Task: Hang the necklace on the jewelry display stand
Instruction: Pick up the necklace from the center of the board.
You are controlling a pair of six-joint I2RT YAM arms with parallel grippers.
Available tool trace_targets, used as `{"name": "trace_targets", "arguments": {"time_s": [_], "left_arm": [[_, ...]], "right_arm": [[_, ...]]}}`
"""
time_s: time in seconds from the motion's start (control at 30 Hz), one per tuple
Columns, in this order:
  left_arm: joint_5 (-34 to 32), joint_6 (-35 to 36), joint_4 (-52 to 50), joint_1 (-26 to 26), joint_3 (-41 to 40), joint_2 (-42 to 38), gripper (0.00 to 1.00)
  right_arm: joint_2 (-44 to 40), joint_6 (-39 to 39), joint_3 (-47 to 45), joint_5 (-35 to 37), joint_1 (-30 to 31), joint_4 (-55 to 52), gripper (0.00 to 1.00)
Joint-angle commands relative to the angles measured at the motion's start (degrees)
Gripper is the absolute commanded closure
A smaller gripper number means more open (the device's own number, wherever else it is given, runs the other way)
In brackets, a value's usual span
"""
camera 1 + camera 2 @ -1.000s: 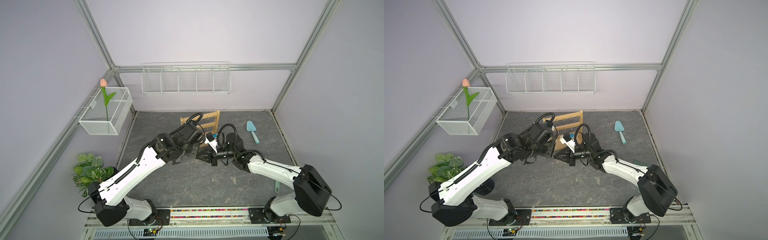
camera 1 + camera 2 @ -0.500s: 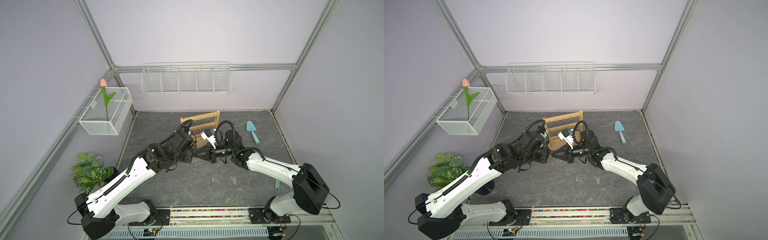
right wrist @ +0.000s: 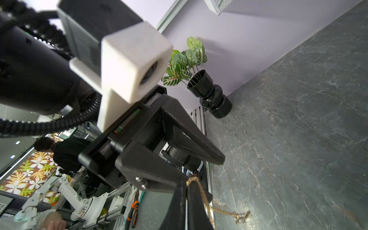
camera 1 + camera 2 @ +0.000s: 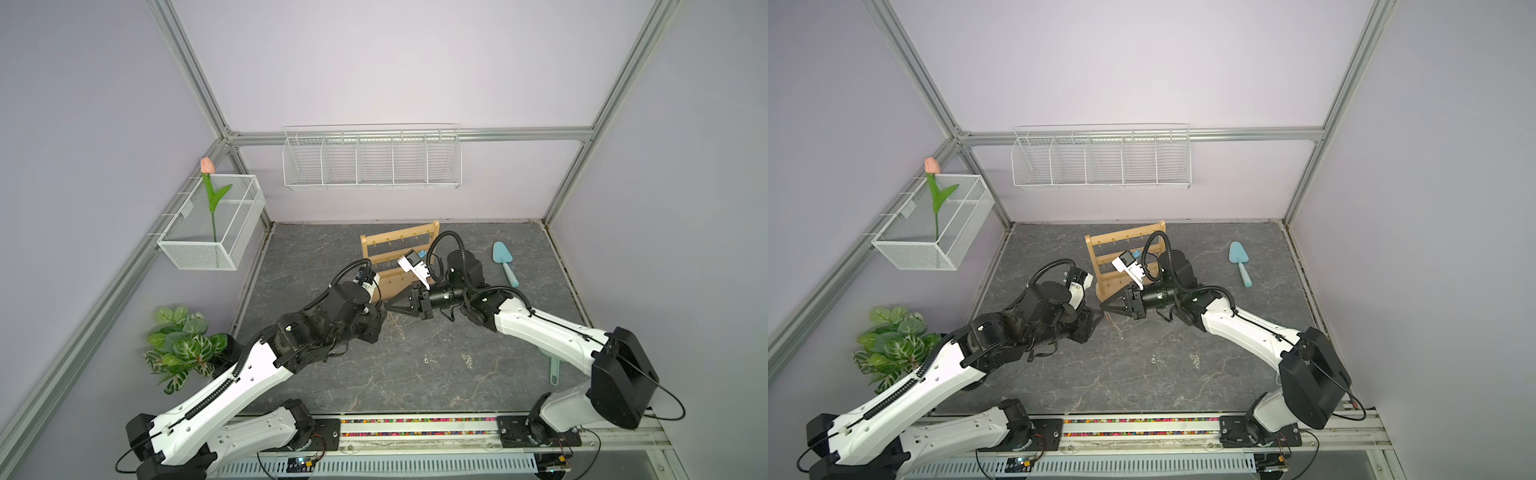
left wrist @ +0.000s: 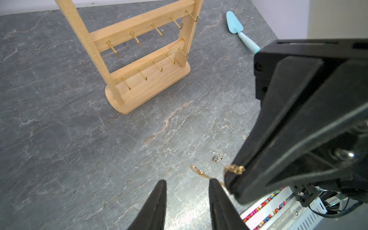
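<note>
Here, lilac walls (image 4: pixel 374 62), grey tabletop (image 4: pixel 415 386), jewelry stand (image 5: pixel 139 95)

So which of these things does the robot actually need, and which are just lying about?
In the job: necklace, pinched in the shut right gripper; open left gripper beside it; jewelry display stand.
Lying about: blue trowel; wire wall basket; mesh basket with tulip; potted plant.
</note>
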Motion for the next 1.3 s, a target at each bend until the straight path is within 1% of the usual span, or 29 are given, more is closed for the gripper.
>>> {"name": "trace_targets", "arguments": {"time_s": [0.0,0.13,0.23,0.3,0.4,0.5,0.6,1.03,1.27], "left_arm": [[-0.03,1.46,6.49,-2.27,-0.99,0.65,0.62],[-1.98,0.51,8.43,-2.65,-1.87,1.24,0.65],[-2.69,1.20,7.58,-2.61,-1.69,0.82,0.65],[-2.49,1.74,6.08,-2.60,-0.99,0.38,0.64],[-2.52,2.15,3.45,-2.65,-0.28,-0.69,0.60],[-4.32,2.72,1.69,-2.62,-0.18,-1.49,0.60],[-5.75,3.54,1.60,-2.61,-0.08,-1.40,0.61],[-5.11,5.44,1.63,-2.55,2.23,-1.19,0.63],[-5.28,6.11,3.91,-2.54,1.53,-0.21,0.66]], "right_arm": [[-1.10,2.61,1.23,-3.02,-0.69,-1.77,0.93],[-2.05,2.54,1.58,-4.34,-0.72,-3.37,0.93],[-2.46,1.64,2.53,-4.42,-0.96,-5.97,0.93],[-2.74,0.43,3.36,-3.71,-1.41,-8.35,0.93],[-2.90,0.08,3.85,-3.79,-2.10,-9.19,0.93],[-3.28,0.14,3.88,-3.87,-2.43,-9.03,0.93],[-3.31,1.10,3.78,-4.08,-2.42,-7.92,0.93],[-3.65,1.37,4.83,-4.05,-2.48,-8.28,0.93],[-3.43,5.02,4.13,-4.67,-2.51,-3.75,0.93]]}}
